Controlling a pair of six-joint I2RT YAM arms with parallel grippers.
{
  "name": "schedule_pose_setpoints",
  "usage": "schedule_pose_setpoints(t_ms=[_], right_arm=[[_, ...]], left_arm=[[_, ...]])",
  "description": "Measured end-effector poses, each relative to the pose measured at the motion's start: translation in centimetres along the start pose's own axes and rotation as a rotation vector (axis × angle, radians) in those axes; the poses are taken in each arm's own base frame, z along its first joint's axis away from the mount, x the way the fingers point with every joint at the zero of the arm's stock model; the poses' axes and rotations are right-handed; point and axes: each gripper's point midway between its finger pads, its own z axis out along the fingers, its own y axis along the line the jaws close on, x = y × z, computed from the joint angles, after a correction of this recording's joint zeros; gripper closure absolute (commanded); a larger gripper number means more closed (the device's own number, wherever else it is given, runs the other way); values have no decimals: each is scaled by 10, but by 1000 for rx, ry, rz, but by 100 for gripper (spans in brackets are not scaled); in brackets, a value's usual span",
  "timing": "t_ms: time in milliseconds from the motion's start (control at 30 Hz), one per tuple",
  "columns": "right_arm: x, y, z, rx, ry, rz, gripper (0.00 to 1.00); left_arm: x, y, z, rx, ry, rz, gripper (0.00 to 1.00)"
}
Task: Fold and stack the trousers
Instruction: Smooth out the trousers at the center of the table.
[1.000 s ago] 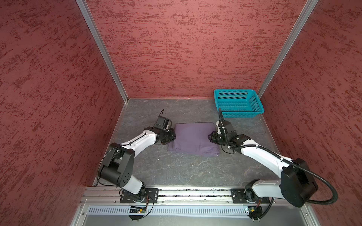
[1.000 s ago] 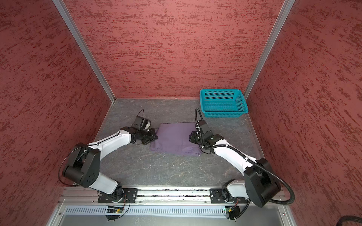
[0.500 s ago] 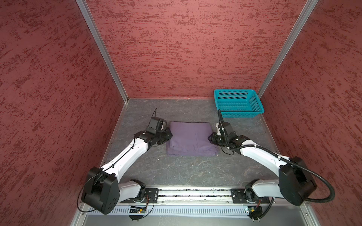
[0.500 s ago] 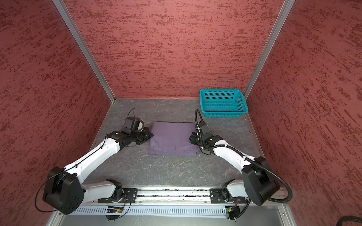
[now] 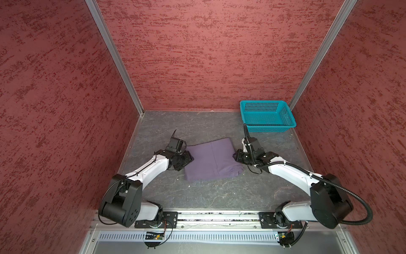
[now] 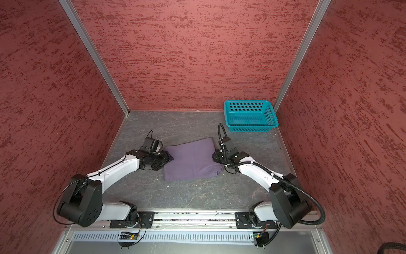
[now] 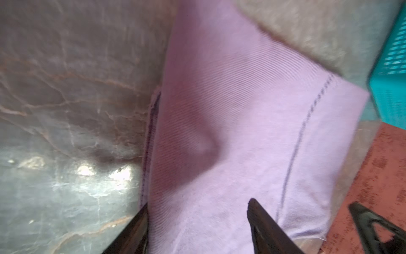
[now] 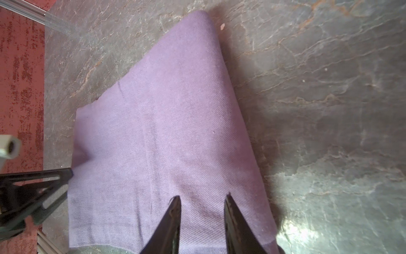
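Observation:
The trousers lie folded into a flat purple rectangle at mid-table, slightly skewed, with thicker rolled layers at the near right corner. My left gripper is low at their left edge. In the left wrist view it is open wide, with the cloth lying loose between the fingers. My right gripper reaches over their right edge. In the right wrist view its jaws stand partly apart above flat fabric, pinching nothing.
A teal mesh basket stands in the back right corner, just behind the right arm, and shows in the left wrist view. Red walls close in three sides. Grey stone-look tabletop runs to the front rail.
My left gripper has opened and let go of the trousers' left edge, after tugging it leftward and skewing the fold. The left arm's elbow has swung back in. The right arm has barely moved.

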Motion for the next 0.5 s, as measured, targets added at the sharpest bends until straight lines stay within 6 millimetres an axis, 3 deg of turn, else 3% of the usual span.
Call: schedule_pose_setpoints(t_ms=[133, 267, 500], right_arm=[[1, -2, 0, 10, 2, -12, 56], [4, -8, 4, 31, 18, -22, 44], [13, -29, 12, 110, 63, -37, 45]], left_arm=[[-13, -10, -18, 32, -50, 13, 33], [-14, -6, -19, 22, -50, 13, 33], [-9, 9, -11, -14, -23, 1, 33]])
